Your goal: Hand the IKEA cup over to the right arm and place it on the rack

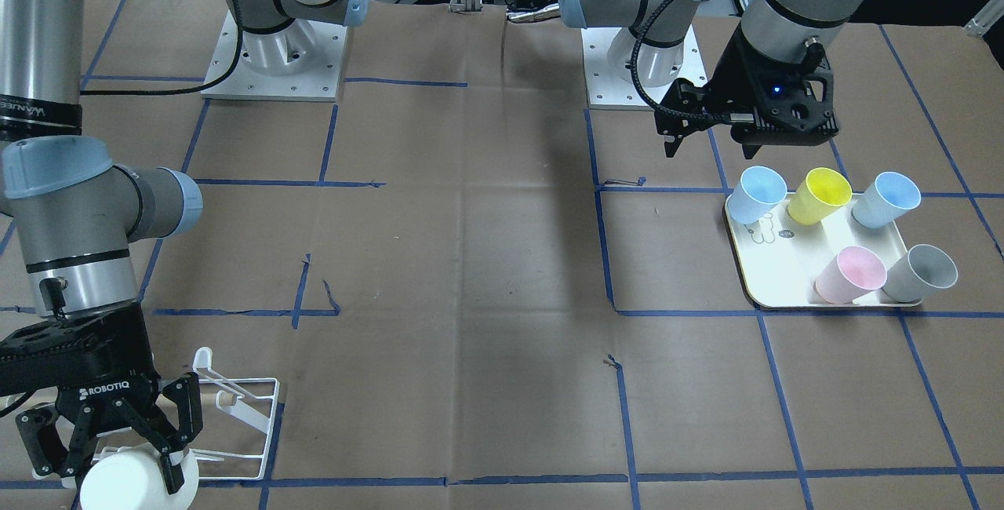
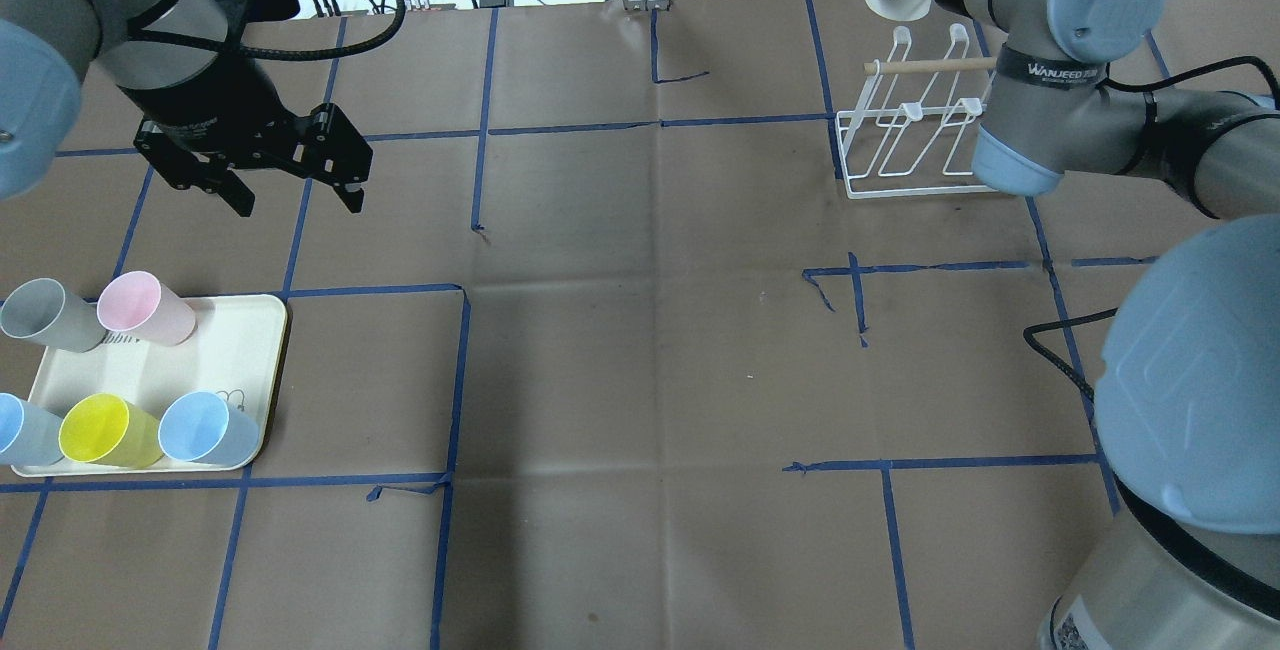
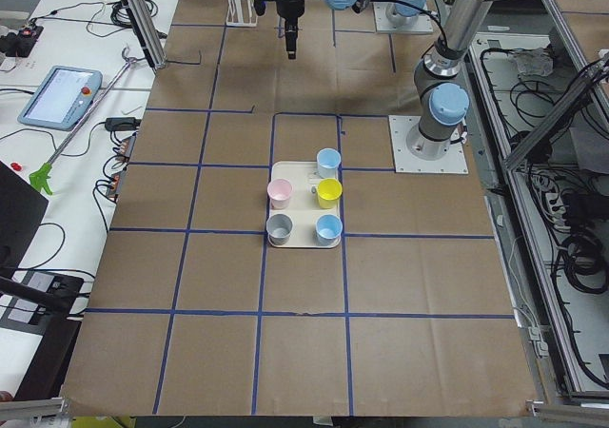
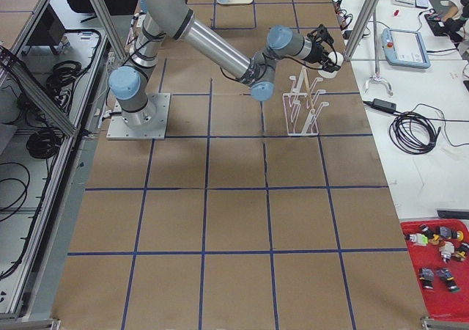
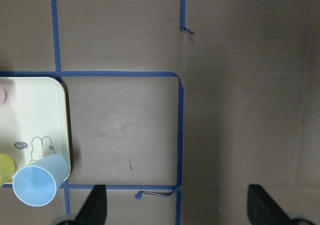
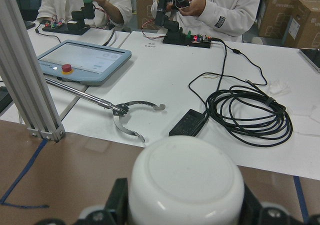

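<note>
ikea cup [image 1: 132, 486], white and turned base-up, sits clenched between the fingers of the right claw [image 1: 118, 480] at the operators' edge of the table [image 1: 486, 259]. the right wrist view shows its footed bottom uppermost, so its long axis stands roughly upright with the mouth facing down. the white wire rack [image 1: 252, 416] lies back from the claw's tips, toward the robot's base and lower. its nearest upturned prongs [image 2: 903, 32] are just beside the cup, with the wooden dowel [image 2: 930, 64] behind them. placing looks to turn on that offset: the cup seems to hang just outside the outer row, so a short pull back and a descent would likely be needed to seat the mouth over a prong. the left claw [image 1: 710, 151], fingers spread and empty, hangs well apart, beside the cream tray [image 1: 773, 278] of five pastel cups [image 1: 820, 194].
</note>
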Motion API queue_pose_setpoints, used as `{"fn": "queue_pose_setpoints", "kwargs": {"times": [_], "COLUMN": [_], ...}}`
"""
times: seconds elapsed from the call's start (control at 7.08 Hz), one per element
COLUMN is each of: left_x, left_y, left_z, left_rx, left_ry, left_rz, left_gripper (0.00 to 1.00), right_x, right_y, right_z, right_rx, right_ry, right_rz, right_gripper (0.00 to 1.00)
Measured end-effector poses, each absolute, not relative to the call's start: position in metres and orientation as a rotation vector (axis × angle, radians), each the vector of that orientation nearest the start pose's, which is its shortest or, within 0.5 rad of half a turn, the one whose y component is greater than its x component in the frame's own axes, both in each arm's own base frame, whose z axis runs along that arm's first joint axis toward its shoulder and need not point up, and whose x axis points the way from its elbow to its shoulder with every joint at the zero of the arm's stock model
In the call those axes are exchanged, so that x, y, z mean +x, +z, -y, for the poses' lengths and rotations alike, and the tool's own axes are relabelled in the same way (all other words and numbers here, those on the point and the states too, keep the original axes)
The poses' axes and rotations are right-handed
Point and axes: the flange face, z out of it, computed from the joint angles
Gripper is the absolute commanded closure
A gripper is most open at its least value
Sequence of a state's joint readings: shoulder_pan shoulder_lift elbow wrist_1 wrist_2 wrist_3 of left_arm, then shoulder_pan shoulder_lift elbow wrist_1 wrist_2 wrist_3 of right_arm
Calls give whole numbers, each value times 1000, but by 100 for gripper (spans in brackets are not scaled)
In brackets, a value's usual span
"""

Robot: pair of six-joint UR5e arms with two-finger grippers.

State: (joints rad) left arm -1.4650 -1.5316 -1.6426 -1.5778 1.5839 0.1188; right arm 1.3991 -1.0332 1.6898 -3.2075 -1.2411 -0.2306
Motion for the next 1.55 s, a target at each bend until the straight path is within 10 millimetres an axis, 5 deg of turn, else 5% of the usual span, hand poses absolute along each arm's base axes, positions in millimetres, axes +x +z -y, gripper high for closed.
{"fn": "queue_pose_setpoints", "kwargs": {"times": [0.28,0.42,0.57,0.71,0.99,1.27,1.55], "left_x": [-25,7,37,59,76,77,74], "left_y": [450,441,430,419,397,354,309], "left_z": [452,431,414,402,396,394,387], "left_rx": [47,39,-5,-49,-83,-88,-89], "left_ry": [114,128,150,175,182,128,87], "left_rz": [-3147,-3155,-3166,-3176,-3182,-3166,-3153], "left_gripper": [0,1,1,1,1,1,1], "right_x": [43,42,42,43,44,45,47], "right_y": [305,297,292,289,291,299,327], "right_z": [674,670,666,663,663,664,658], "right_rx": [-315,-315,-312,-311,-317,-324,-333], "right_ry": [-1443,-1422,-1405,-1396,-1403,-1423,-1482], "right_rz": [-2683,-2695,-2703,-2705,-2693,-2678,-2650], "right_gripper": [74,53,13,1,1,1,1]}}
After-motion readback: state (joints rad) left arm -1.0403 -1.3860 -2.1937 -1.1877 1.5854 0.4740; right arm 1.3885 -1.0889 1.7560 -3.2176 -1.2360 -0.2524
